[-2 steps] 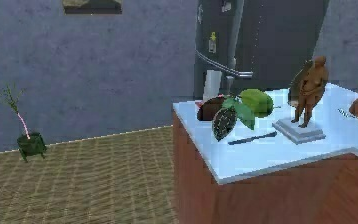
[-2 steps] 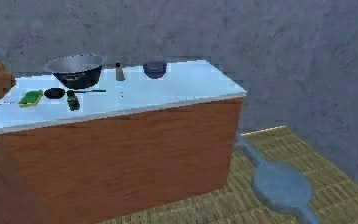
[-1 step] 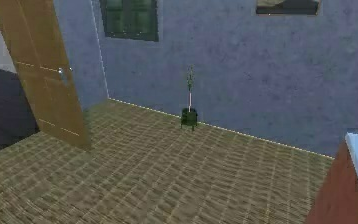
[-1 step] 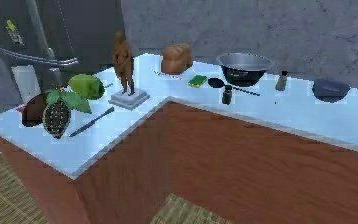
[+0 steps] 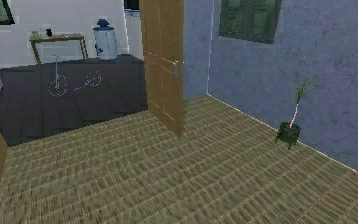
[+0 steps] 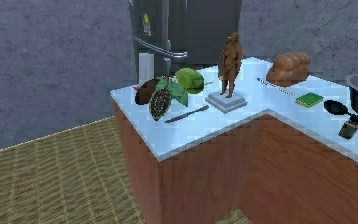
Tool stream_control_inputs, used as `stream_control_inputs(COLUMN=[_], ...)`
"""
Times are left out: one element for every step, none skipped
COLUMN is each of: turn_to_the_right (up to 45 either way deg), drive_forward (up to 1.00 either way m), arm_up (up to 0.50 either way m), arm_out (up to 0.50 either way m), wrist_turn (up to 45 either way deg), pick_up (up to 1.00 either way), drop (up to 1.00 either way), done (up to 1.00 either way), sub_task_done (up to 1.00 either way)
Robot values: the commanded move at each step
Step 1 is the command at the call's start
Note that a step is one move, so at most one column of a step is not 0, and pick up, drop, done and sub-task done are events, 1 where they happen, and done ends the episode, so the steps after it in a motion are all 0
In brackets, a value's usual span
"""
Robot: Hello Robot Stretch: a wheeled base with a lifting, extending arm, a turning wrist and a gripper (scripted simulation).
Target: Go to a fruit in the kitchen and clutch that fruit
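Fruit guess: green lump [image 6: 190,79] left of statue [image 6: 229,68], likely light, firm, rolly; grip mid-sides; claw state can't tell.

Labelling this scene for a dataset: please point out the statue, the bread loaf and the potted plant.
statue [image 6: 230,62], arm side view, on the figure's torso.
bread loaf [image 6: 289,68], arm side view, on its top crust.
potted plant [image 5: 289,130], forward view, on its dark pot.

Forward view faces a distant door [image 5: 163,60]; arm side view closely overlooks a counter [image 6: 212,120]
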Motion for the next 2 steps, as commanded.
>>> stream_control_inputs(turn_to_the_right=[0.0,0.0], drive_forward=[0.00,0.00], arm_up=[0.50,0.38], arm_out=[0.00,0.00], wrist_turn=[0.0,0.0], pick_up=[0.00,0.00], drop=[0.00,0.00], done=[0.00,0.00], sub_task_done=[0.00,0.00])
